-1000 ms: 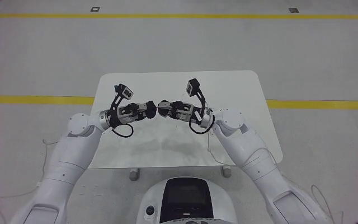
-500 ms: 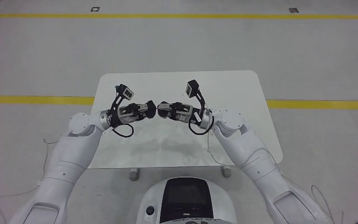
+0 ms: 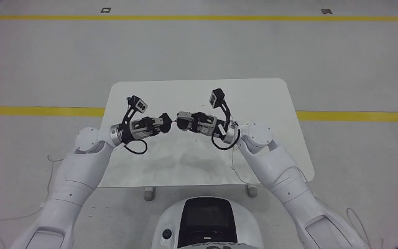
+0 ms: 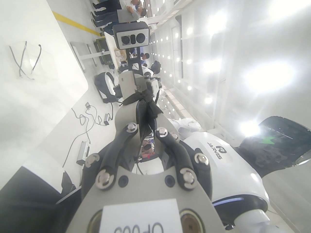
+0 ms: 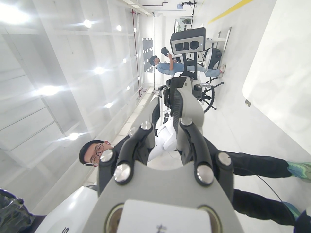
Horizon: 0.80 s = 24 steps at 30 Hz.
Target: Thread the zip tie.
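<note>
Above the middle of the desk (image 3: 267, 99), your two hands meet almost tip to tip, raised clear of the surface. The left hand (image 3: 163, 121) points toward the right hand (image 3: 181, 120), and the zip tie (image 3: 173, 119) shows as a thin dark line spanning the small gap between them. Holding it in the air like this makes sense: each end needs its own grip, and the tail has to line up with the slot in the head, which a flat surface would get in the way of. Facing each other also puts each wrist camera straight down the line of the other hand.

Your left hand looks pressed together, and you can judge it to be pinching one end of the tie. Your right hand is just starting to open. Small black shapes sit where the tips meet, too tangled to sort into head and tail, so you cannot confirm that the tail has entered the slot.

Off to the side, a clear plastic sleeve (image 4: 46, 56) lies flat on the desk with a few spare ties (image 4: 20, 61), dark and crossed over one another. Whether they lie inside it or on top is unclear.
</note>
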Each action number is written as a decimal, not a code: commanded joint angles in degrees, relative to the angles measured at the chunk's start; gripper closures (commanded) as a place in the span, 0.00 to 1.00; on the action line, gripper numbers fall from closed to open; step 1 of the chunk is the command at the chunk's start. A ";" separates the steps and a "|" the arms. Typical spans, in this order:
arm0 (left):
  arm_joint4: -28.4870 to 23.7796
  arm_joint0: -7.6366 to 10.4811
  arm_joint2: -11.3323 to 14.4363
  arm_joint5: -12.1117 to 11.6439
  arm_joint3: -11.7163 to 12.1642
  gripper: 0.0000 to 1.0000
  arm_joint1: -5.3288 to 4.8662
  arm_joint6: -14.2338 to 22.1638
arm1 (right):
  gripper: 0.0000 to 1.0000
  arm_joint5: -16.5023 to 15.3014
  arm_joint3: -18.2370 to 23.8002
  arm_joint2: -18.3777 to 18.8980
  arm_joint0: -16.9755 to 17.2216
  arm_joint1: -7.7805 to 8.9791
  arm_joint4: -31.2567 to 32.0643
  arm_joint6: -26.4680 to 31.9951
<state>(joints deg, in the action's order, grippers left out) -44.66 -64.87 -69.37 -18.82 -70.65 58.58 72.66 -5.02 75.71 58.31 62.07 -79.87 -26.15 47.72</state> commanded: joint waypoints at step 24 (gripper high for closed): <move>-3.15 -2.97 -7.15 -0.66 -0.09 1.00 -0.20 4.52 | 0.00 2.00 4.31 4.15 1.13 2.01 12.24 -3.01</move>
<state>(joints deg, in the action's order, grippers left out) -47.70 -67.62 -75.66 -19.48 -71.17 58.36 76.30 -3.82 79.38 62.00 63.12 -78.15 -16.55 44.75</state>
